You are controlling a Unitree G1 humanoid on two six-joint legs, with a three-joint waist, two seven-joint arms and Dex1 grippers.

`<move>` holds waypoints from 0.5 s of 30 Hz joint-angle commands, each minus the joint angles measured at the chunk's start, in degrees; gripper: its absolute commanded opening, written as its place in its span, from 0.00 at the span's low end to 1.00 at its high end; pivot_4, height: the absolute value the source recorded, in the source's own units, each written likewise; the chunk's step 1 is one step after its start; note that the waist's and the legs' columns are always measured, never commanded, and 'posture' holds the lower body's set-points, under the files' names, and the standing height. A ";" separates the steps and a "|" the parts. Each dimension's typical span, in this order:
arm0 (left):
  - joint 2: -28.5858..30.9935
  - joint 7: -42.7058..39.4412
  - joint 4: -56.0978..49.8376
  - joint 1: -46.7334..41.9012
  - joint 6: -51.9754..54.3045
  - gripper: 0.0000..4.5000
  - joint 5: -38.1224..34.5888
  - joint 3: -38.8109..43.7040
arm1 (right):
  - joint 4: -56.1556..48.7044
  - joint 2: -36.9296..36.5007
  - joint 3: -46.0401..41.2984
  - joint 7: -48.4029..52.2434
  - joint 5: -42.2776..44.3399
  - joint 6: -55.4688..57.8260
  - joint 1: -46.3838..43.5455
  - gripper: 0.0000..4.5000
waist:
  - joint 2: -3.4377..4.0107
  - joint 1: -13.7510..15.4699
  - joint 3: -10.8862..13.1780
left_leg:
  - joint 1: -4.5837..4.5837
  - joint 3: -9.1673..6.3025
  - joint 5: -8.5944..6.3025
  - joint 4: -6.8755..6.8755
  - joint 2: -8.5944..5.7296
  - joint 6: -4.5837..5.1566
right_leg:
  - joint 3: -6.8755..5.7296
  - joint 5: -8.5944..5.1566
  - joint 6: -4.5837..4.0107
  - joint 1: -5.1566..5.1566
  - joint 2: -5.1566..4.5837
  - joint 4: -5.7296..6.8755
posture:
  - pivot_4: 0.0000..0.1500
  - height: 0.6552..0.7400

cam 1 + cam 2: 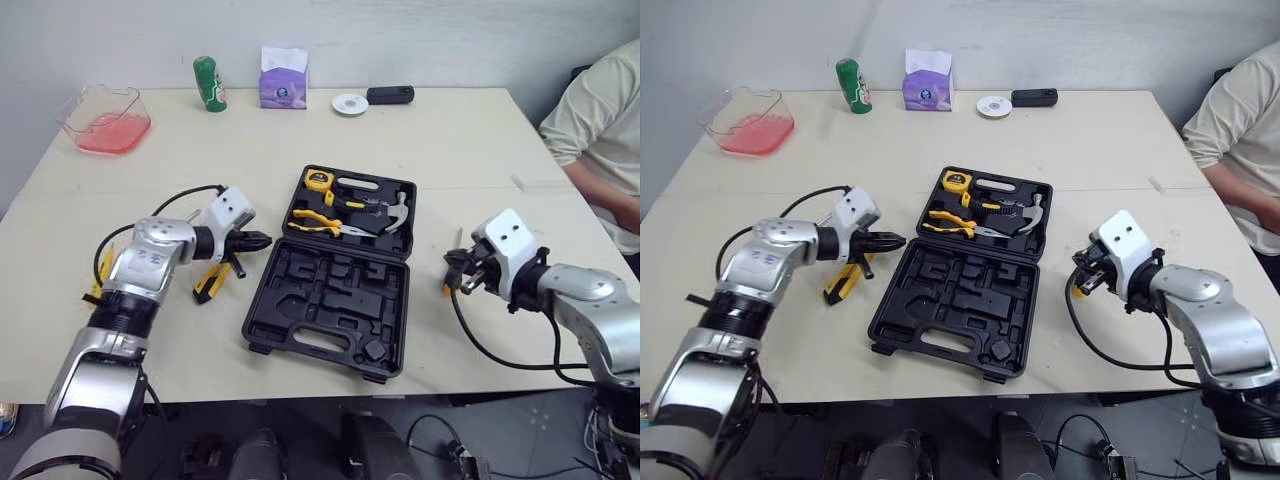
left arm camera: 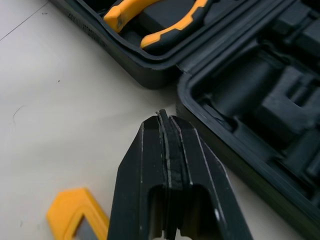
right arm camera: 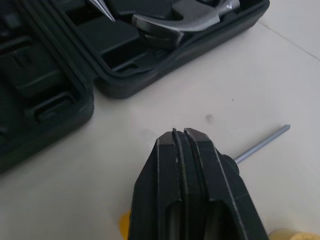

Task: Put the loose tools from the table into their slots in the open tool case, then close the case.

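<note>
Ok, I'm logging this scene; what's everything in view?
tool case: 1, black, open, centre
tape measure: 1, yellow, in case
pliers: 1, yellow-black, in case
hammer: 1, steel, in case
loose tool: 1, yellow-black, left of case
screwdriver: 1, yellow-handled, right of case
can: 1, green, far edge
tissue box: 1, purple, far edge
disc: 1, white, far edge
device: 1, black, far edge
container: 1, clear, far-left corner
person: 1, beige sleeve, right
left fingers: black, shut
right fingers: black, shut
</note>
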 commanded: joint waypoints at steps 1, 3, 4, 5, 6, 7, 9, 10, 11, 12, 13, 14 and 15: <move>-1.88 0.80 5.39 -3.61 -3.71 0.00 2.55 -0.08 | 0.64 1.31 0.82 -0.53 -1.66 -1.25 -1.18 0.01 | 0.00 0.05 0.00 | -0.02 0.02 0.00 0.00 0.00 0.00 | -0.01 0.00 0.00 -0.01 0.00 0.00 | 1.00 1.00; -3.03 0.84 7.97 -4.96 -4.94 0.00 3.40 0.07 | 1.21 2.15 1.52 -0.47 -2.23 -1.33 -1.71 0.01 | 0.00 0.10 0.00 | -0.01 0.13 0.00 0.04 0.00 0.00 | -0.01 0.00 0.00 -0.01 -0.01 0.03 | 1.00 1.00; -3.78 0.94 9.35 -5.74 -5.51 0.00 3.71 0.18 | 1.80 2.74 2.01 -0.57 -2.67 -1.53 -2.16 0.01 | 0.00 0.10 0.00 | -0.03 0.21 0.00 0.06 0.00 0.00 | -0.02 0.00 0.00 -0.01 -0.01 0.03 | 1.00 1.00; -4.28 0.95 10.30 -6.25 -5.95 0.00 3.95 0.31 | 2.19 3.10 2.31 -0.61 -2.98 -1.69 -2.46 0.01 | 0.00 0.10 0.00 | -0.02 0.22 0.00 0.06 0.01 0.00 | -0.02 0.00 0.00 -0.01 -0.01 0.04 | 1.00 1.00; -4.69 0.95 10.93 -6.61 -6.21 0.00 4.20 0.41 | 2.46 3.42 2.51 -0.65 -3.15 -1.68 -2.76 0.01 | 0.00 0.11 0.00 | -0.04 0.26 0.00 0.06 0.00 0.00 | -0.02 0.00 0.00 -0.01 -0.02 0.04 | 1.00 1.00; -5.27 1.01 11.75 -7.01 -6.51 0.00 4.44 0.44 | 2.97 3.96 2.92 -0.67 -3.36 -1.62 -3.28 0.01 | 0.00 0.11 0.00 | -0.03 0.31 0.00 0.06 0.00 0.00 | -0.02 0.00 0.00 -0.01 -0.01 0.05 | 1.00 1.00; -6.17 0.92 12.84 -7.48 -6.87 0.00 4.70 0.50 | 3.73 4.81 3.97 -0.35 -3.89 -1.62 -4.18 0.01 | 0.00 0.08 0.00 | -0.03 0.36 0.00 0.06 0.02 0.00 | -0.02 0.00 0.00 -0.01 -0.01 0.07 | 1.00 1.00; -6.53 0.81 13.24 -7.63 -7.00 0.00 4.79 0.56 | 4.05 5.11 4.54 -0.15 -4.16 -1.71 -4.55 0.01 | 0.00 0.08 0.00 | -0.03 0.38 0.00 0.06 0.02 0.00 | -0.02 0.00 0.00 -0.01 -0.02 0.09 | 1.00 1.00; -6.75 0.69 13.53 -7.73 -7.13 0.00 4.90 0.65 | 4.23 5.27 4.87 0.01 -4.36 -1.80 -4.75 0.01 | 0.00 0.08 0.00 | -0.03 0.42 0.00 0.06 0.02 0.00 | -0.04 0.00 0.00 -0.01 -0.01 0.09 | 1.00 1.00; -7.07 0.46 13.57 -7.76 -7.07 0.00 4.98 0.66 | 4.67 5.64 5.51 0.12 -4.73 -2.03 -5.26 0.01 | 0.00 0.09 0.00 | -0.03 0.45 0.00 0.06 0.03 0.00 | -0.04 0.00 0.00 -0.01 -0.01 0.09 | 1.00 1.00; -7.32 0.21 13.42 -7.70 -6.94 0.00 5.02 0.68 | 5.03 6.03 6.03 0.12 -5.07 -2.17 -5.77 0.01 | 0.00 0.12 0.00 | -0.03 0.45 0.00 0.06 0.03 -0.01 | -0.03 0.00 0.00 -0.01 -0.01 0.11 | 1.00 1.00; -7.51 0.03 13.44 -7.72 -6.90 0.00 5.08 0.71 | 5.40 6.35 6.43 0.14 -5.35 -2.29 -6.23 0.01 | 0.00 0.14 0.00 | -0.04 0.45 0.01 0.09 0.03 -0.01 | -0.04 0.00 0.00 -0.01 -0.02 0.15 | 1.00 1.00; -7.67 -0.16 13.18 -7.62 -6.64 0.00 5.11 0.70 | 5.95 6.73 6.95 0.18 -5.68 -2.42 -6.84 0.01 | 0.00 0.21 0.00 | -0.04 0.46 0.01 0.12 0.03 0.00 | -0.04 0.00 0.00 -0.01 -0.04 0.25 | 1.00 1.00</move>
